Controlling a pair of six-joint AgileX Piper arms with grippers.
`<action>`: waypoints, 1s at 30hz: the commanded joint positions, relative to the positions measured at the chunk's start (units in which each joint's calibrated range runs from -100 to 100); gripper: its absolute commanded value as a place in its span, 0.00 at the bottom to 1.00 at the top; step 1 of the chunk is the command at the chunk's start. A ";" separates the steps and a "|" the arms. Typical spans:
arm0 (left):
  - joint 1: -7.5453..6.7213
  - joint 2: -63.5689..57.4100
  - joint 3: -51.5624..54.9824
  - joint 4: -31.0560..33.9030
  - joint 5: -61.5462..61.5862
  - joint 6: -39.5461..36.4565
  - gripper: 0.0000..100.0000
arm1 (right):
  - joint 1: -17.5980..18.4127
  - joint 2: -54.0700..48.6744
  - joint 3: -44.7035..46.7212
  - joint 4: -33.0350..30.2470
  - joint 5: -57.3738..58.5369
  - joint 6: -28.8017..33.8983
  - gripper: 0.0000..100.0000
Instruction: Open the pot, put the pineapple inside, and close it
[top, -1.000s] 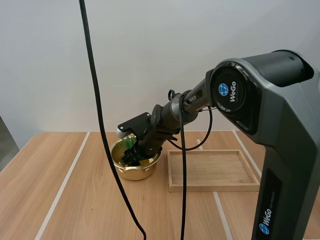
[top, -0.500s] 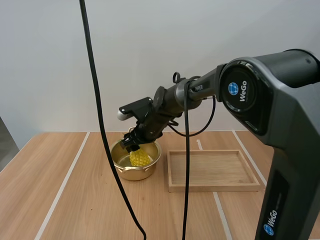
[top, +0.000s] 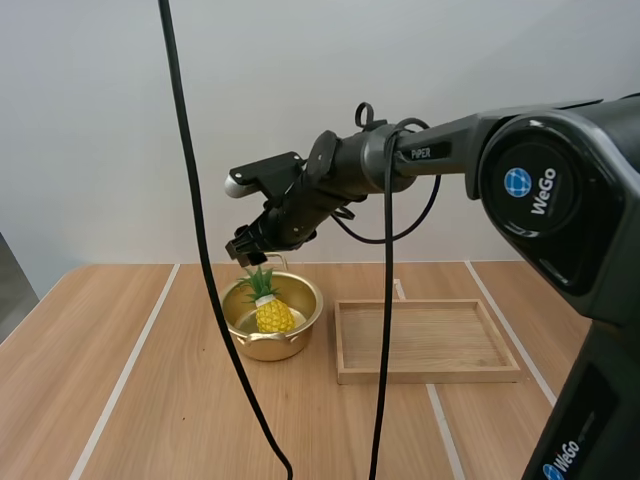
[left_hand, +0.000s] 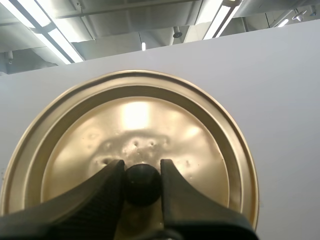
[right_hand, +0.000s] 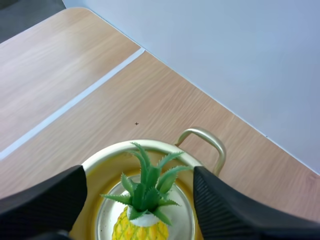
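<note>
— Where's the pineapple (top: 268, 308)?
— Standing in the pot (top: 262, 347) on the tabletop (top: 150, 400). My right tool (top: 248, 250) hangs above it, fingers (right_hand: 45, 205) apart.
— And your left tool (left_hand: 141, 171)?
— Clamped on the lid (left_hand: 135, 120)'s knob (left_hand: 142, 184).

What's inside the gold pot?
A pineapple stands inside the pot, leaves up. The pot's near wall hides its base, and it covers the floor right under it.

Gleaming gold pot (top: 262, 348). Yellow, diamond-netted pineapple (top: 272, 316), spiky green crown. Gold lid (left_hand: 135, 115) too, faintly dimpled, or possibly just glare. Black knob (left_hand: 142, 184). Pale wood tray (top: 425, 376). Light-grained wooden table (top: 150, 400), whitish stripes.
</note>
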 joint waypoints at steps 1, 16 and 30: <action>-0.11 -0.46 -0.59 -0.35 -1.21 -0.28 0.00 | -0.17 -3.99 -0.30 -0.14 -0.59 0.47 1.00; -0.11 -0.46 -0.59 -0.35 -1.21 -0.28 0.00 | -6.14 -21.43 -0.30 -5.27 -7.07 3.63 0.99; -0.11 -0.46 -0.59 -0.35 -1.21 -0.28 0.00 | -16.97 -38.80 -0.15 -5.89 -7.07 11.79 0.99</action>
